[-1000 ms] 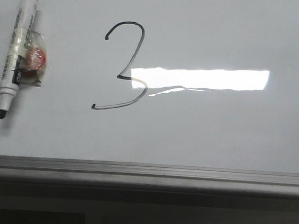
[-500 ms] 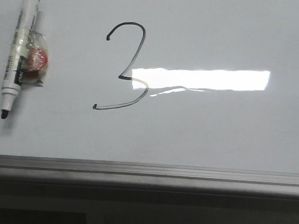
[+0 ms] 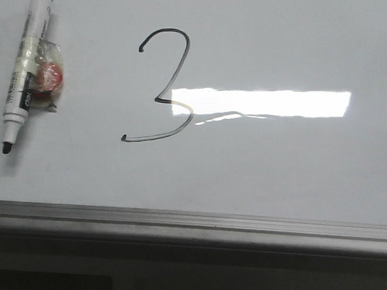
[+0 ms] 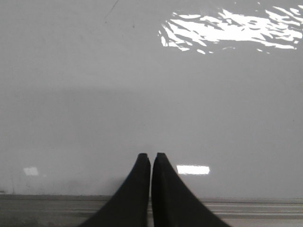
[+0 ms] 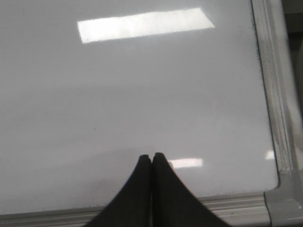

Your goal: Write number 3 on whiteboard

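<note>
The board (image 3: pixel 277 176) fills the front view down to its grey frame (image 3: pixel 189 222) along the near edge; wide bare surface lies right of and below the 3 (image 3: pixel 163 84), while the left side holds a marker (image 3: pixel 26 66), uncapped, tip toward the near edge, with a small red-and-clear bundle (image 3: pixel 45 78) taped to its barrel; marker and digit are well apart. The 3 sits left of centre, its lower bowl crossing the end of a bright reflected bar (image 3: pixel 262 102). Neither arm shows in the front view; only the wrist views show them. The left gripper (image 4: pixel 151 156) hangs over bare board near the frame strip, fingers nearly together with a thin slit between, holding nothing; the right gripper (image 5: pixel 151 155) has its fingers pressed together, empty, over bare board near a frame corner (image 5: pixel 284 201). Neither wrist view shows the 3 or the marker, so their placing relative to either gripper cannot be told.
</note>
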